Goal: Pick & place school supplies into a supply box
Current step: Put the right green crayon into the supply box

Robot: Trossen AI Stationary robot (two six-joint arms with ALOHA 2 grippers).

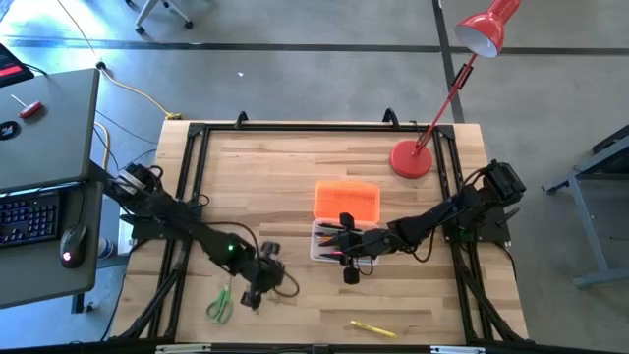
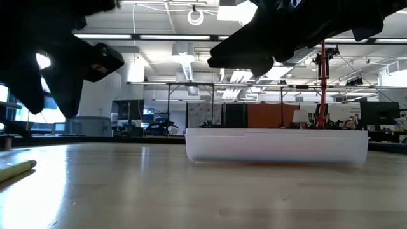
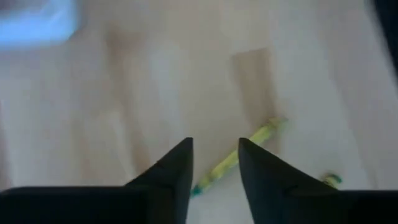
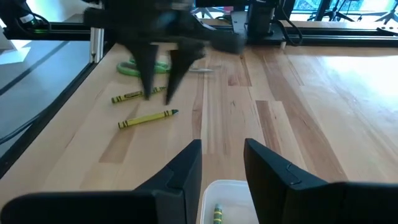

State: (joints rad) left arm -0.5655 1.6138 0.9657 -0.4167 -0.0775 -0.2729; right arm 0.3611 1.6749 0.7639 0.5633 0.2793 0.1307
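I am looking down on a wooden tabletop with 2 dark arms reaching in from either side. My left gripper hangs low over the near-left part of the tabletop, its 2 fingers apart with nothing between them; its wrist camera shows 1 yellow crayon lying flat on the wood just beyond the fingertips. My right gripper hovers at the near edge of the supply box, fingers apart and empty. The clear box sits near the middle of the tabletop with its orange lid laid open behind it, and several pens or pencils already rest inside; I cannot count them. Still out on the tabletop I count 1 pair of green-handled scissors just beside the left gripper, 2 yellow crayons close to it in the right wrist view, and 1 more yellow stick well apart near the front edge. A red desk lamp stands at the far right. I judge the task partly done, with the left arm lining up on a crayon. The next move calls for lowering the spread fingers on either side of that thin crayon, across its length, and closing right at the wood.
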